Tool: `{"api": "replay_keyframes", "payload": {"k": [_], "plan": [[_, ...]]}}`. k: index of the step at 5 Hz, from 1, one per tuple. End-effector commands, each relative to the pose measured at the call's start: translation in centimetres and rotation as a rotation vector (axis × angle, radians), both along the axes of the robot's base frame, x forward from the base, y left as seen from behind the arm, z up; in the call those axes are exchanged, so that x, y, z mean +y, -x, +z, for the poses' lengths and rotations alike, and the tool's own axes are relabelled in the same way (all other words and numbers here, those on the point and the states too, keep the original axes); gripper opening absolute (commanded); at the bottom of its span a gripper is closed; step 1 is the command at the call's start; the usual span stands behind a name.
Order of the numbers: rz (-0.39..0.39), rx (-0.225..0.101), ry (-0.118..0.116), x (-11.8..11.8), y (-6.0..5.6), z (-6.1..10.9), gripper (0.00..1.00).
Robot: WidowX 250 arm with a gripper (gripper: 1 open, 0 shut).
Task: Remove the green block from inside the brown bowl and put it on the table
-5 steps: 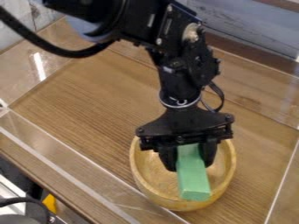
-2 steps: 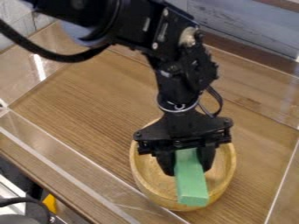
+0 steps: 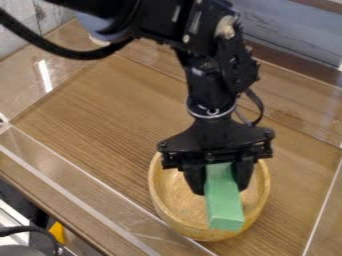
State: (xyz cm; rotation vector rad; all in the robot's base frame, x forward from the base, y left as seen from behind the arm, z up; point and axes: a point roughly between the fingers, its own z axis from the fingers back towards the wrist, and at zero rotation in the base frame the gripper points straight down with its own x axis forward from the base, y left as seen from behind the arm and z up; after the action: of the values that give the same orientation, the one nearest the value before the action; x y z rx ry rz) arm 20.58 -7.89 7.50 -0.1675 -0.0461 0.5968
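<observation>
Green block (image 3: 225, 205) stood tilted inside the brown bowl (image 3: 167, 196), its lower end near the front rim of the bowl and its upper end between the fingers of the gripper (image 3: 218, 176). The jaws were closed on that upper end of the block. Compared with a moment earlier, the arm had shifted a little to the right above the bowl, and the block went with it. I judge the grip was holding, but the lift out to the table (image 3: 107, 110) behind the bowl was not yet done.
</observation>
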Motion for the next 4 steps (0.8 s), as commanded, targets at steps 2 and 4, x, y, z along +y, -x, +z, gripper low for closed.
{"api": "replay_keyframes", "payload": {"k": [2,4], "plan": [[-0.127,-0.046,0.017,-0.6,-1.1,1.7,0.00],[-0.132,-0.048,0.018,-0.7,-1.7,3.3,0.00]]}}
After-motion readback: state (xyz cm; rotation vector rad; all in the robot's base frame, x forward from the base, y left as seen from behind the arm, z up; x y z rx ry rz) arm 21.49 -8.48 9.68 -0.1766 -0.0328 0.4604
